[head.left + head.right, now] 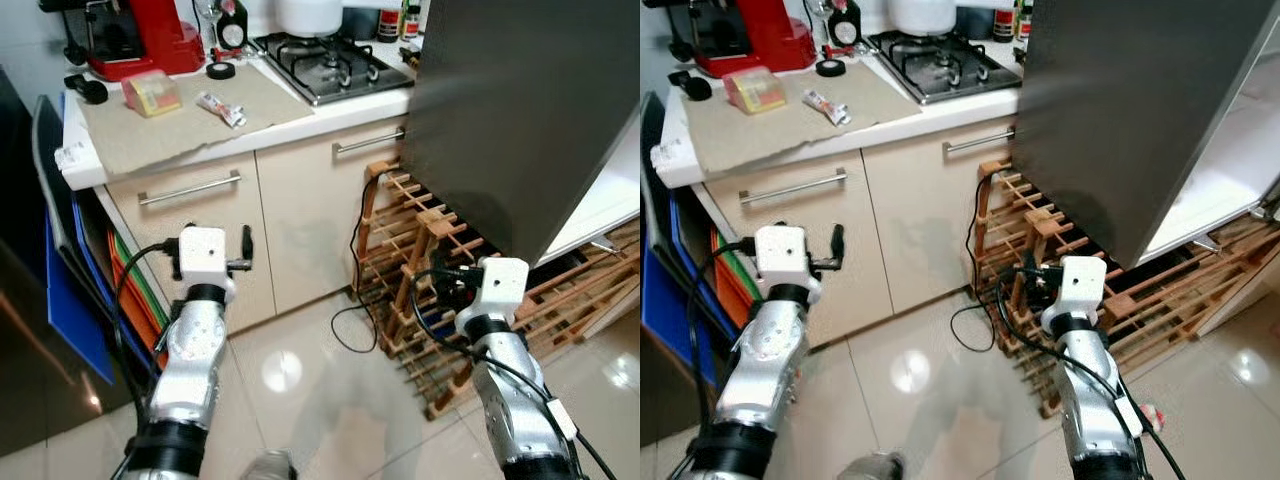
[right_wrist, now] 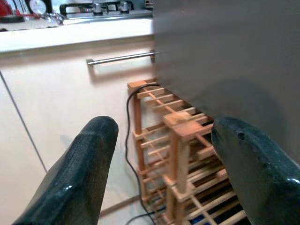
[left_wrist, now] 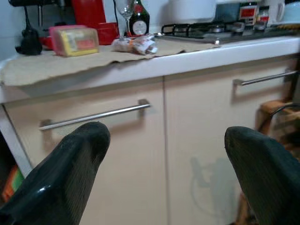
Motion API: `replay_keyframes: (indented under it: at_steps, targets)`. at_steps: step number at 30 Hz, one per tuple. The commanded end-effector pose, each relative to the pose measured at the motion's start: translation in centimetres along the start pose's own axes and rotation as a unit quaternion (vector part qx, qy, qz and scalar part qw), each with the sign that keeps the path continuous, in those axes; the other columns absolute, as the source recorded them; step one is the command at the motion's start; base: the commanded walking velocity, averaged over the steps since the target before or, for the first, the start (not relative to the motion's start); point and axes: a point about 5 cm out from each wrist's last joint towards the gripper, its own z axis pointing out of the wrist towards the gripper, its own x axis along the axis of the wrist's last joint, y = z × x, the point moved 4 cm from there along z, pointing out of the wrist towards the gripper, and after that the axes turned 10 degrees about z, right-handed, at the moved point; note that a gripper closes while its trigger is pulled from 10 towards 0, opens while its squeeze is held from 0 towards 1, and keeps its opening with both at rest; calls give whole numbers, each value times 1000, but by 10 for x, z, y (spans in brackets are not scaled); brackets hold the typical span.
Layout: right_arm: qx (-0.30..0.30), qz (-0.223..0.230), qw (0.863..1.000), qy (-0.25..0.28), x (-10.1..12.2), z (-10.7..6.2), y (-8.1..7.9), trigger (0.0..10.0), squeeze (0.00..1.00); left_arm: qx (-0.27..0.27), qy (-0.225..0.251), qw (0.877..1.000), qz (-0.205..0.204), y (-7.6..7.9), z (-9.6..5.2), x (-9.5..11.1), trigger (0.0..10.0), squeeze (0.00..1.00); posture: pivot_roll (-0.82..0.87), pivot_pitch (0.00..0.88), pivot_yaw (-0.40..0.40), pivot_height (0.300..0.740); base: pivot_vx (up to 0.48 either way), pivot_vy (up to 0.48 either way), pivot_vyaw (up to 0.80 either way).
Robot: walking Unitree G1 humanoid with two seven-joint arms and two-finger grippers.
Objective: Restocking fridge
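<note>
Left eye view is showing the fridge door point(image 1: 510, 110) hanging open as a dark slab, and everything below is placed against it. A wooden rack point(image 1: 420, 270) is standing right under the door's lower edge, with a black cable point(image 1: 352, 300) trailing down its side onto the tiled floor point(image 1: 300, 370).

Right claw point(image 2: 161, 154) is hovering low, just short of the rack and below the door, released, gripping nothing. Left claw point(image 3: 164, 154) is likewise released and empty, facing the cabinet drawers point(image 1: 190, 190) well away from the door.

Stock for the fridge is sitting on the desk point(image 1: 90, 160), away from the door and left of the stove point(image 1: 330, 65): a pink box point(image 1: 150, 93) and a small packet point(image 1: 220, 108) on a brown mat point(image 1: 190, 120).

Risks, as judged:
- Right arm rising could be striking the door's bottom edge; cause: the door overhanging it closely.
- A step forward could be snagging the cable or knocking the rack.
- Reaching for the box, the left claw could be catching the drawer handle or the desk edge.
</note>
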Motion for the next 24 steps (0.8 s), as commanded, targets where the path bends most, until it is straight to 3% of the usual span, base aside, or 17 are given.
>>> replay_keyframes:
  at_steps: [1,9,13,24]
  targets:
    - [2,-1,1000,0,2,2,0,10000,275,16,4,1000,-1,-6,2,4,10000,0,75,0,-18,740,0,-442,456]
    - [5,-8,1000,3,6,6,1,10000,302,29,-16,999,-6,-8,3,-2,10000,0,75,0,-22,740,0,-424,454]
    - [7,-11,1000,0,4,7,-1,10000,333,31,-16,999,0,-10,6,0,10000,0,76,0,-11,740,293,-378,456]
    - [27,-22,999,-16,-2,9,-15,10000,318,27,-5,999,30,-9,12,9,10000,0,80,0,-3,740,29,0,459]
